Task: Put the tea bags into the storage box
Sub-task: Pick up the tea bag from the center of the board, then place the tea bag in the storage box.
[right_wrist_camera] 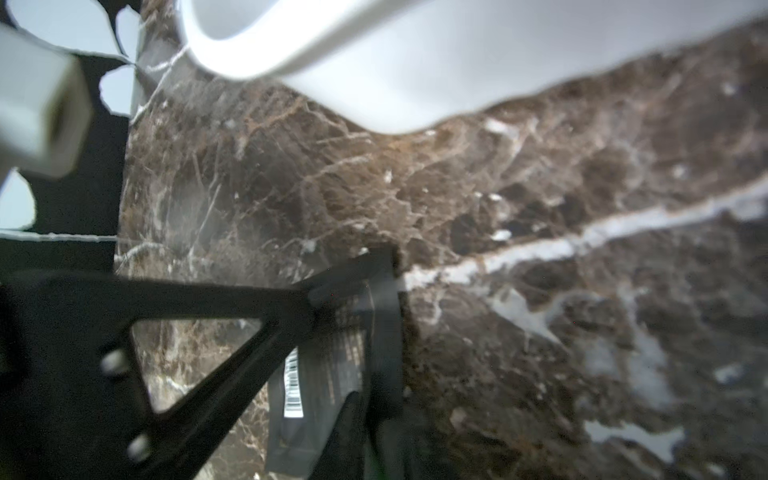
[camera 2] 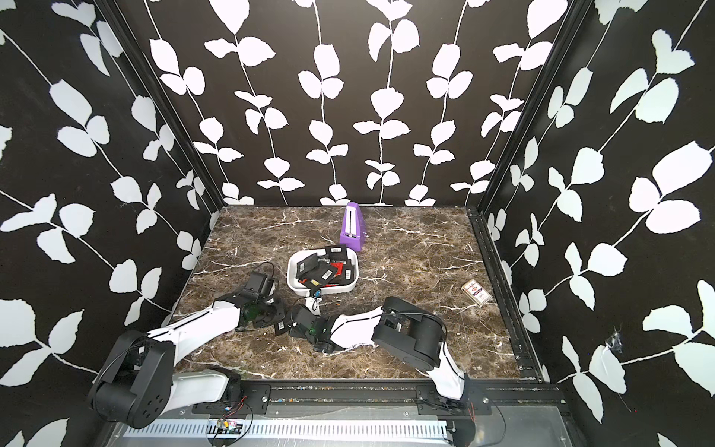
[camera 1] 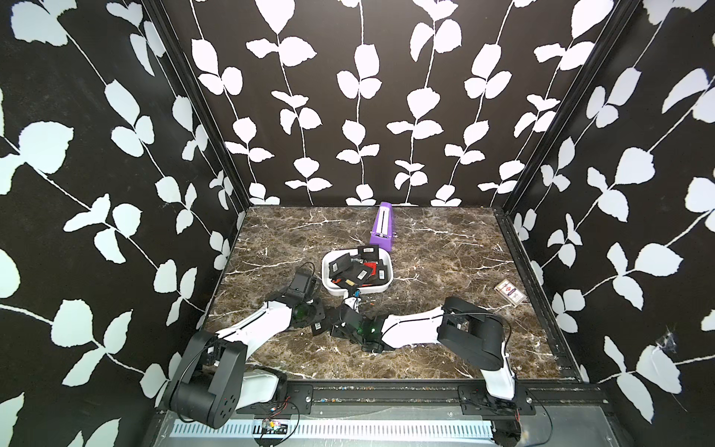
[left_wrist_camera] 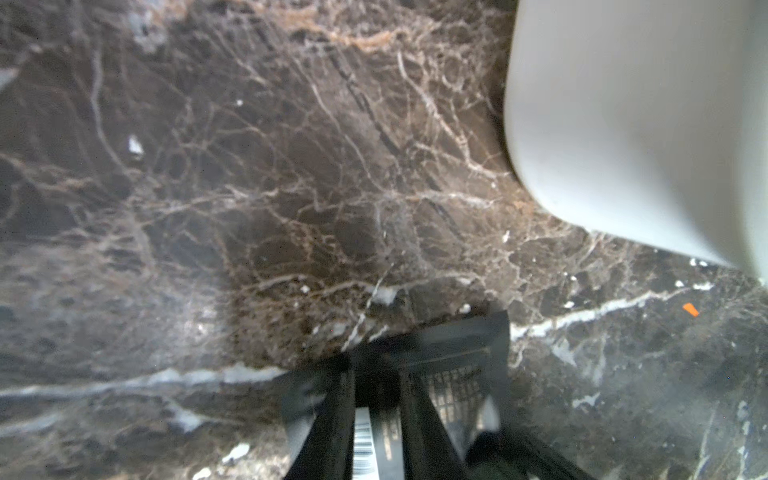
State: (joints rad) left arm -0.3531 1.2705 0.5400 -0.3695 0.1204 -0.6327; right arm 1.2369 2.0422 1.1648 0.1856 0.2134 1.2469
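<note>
Left pincer (left_wrist_camera: 376, 365) nips a black tea bag (left_wrist_camera: 461, 353), right pincer (right_wrist_camera: 357, 299) is at the same black tea bag (right_wrist_camera: 316, 395); storage box (camera 1: 367, 289) heaped, so you're likely on the last one.

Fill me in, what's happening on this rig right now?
The left claw is shut on a black tea bag, and the right claw is at the same black sachet. Both sit low over the marble table, just short of the white storage box, which already holds a pile of tea bags.
</note>
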